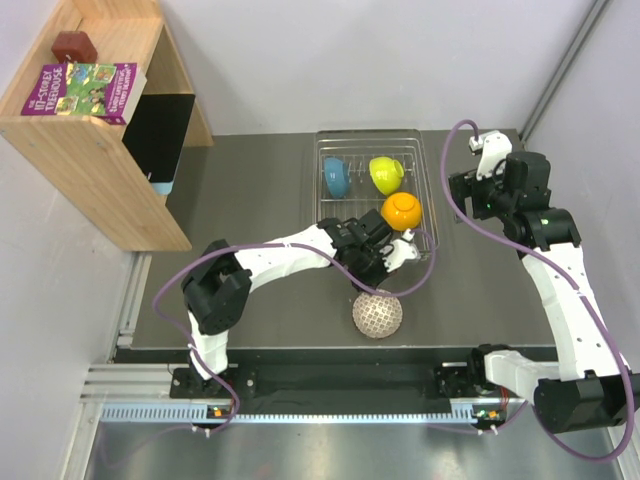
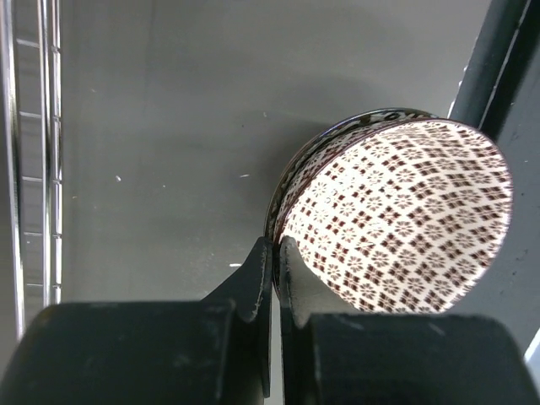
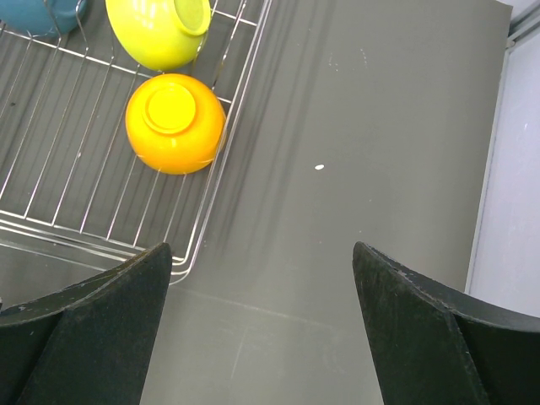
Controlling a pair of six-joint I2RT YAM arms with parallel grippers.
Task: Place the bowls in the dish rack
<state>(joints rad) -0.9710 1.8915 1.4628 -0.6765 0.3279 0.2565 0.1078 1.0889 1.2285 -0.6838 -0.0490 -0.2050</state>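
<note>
The left gripper (image 2: 275, 245) has its jaws pressed together on the thin rim of the patterned bowl (image 2: 396, 219), white with a brown lattice, pinching the wall between them. From the jaws the bowl spreads out to one side, its open mouth turned toward the wrist camera. Being round, it has no long axis to line up.

This bowl sits on the dark tabletop (image 1: 250, 200) just outside the near edge of the dish rack (image 1: 370, 132), on the side facing the arm bases. The rack therefore lies straight beyond the jaws, and the coming move is likely a lift and a short carry over that near edge.

Inside the rack, the orange bowl (image 1: 401, 210) rests by the right wall. The blue bowl (image 1: 335, 177) and yellow-green bowl (image 1: 386, 173) stand toward the far end.

The right gripper (image 3: 261, 253) hangs over bare tabletop just off the rack's right side, jaws spread wide and empty. The left arm is the nearer one.
</note>
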